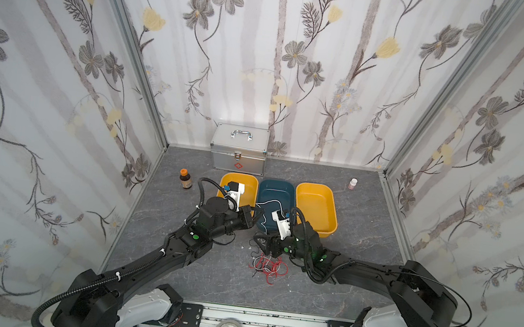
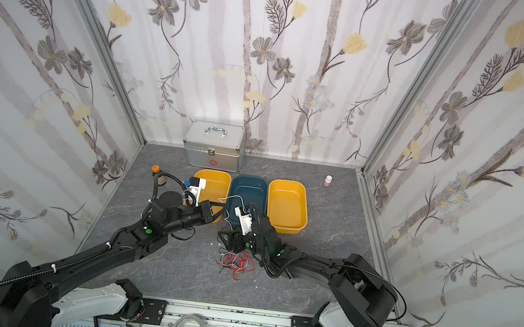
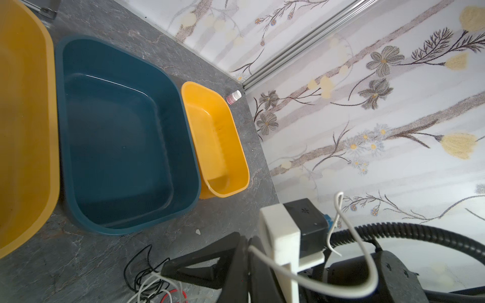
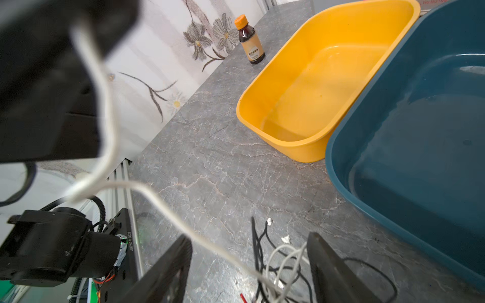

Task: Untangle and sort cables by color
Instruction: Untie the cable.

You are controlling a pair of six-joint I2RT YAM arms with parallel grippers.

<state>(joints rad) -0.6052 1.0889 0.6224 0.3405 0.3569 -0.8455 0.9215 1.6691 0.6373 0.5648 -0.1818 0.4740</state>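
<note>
The cables (image 1: 268, 266), a red, black and white tangle, lie on the table (image 1: 206, 276) right in front of my right gripper (image 4: 249, 237). Only the right wrist view shows its fingers spread to either side of the heap. My left gripper (image 3: 245, 242), fingers pressed together, pinches a white cable (image 4: 162, 204) that rises from the tangle. Beyond it stands the blue bin (image 1: 276, 190).

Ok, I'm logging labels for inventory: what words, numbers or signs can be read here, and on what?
"J8260117033", roughly, on a sticker on the black arm motor.
"No.BU16", red, cut off at the frame edge in the right wrist view; what it stands on is unclear.
Red cross sign, no words, on the front of the metal case.
Brown bottle label: characters too blurred to read.
</note>
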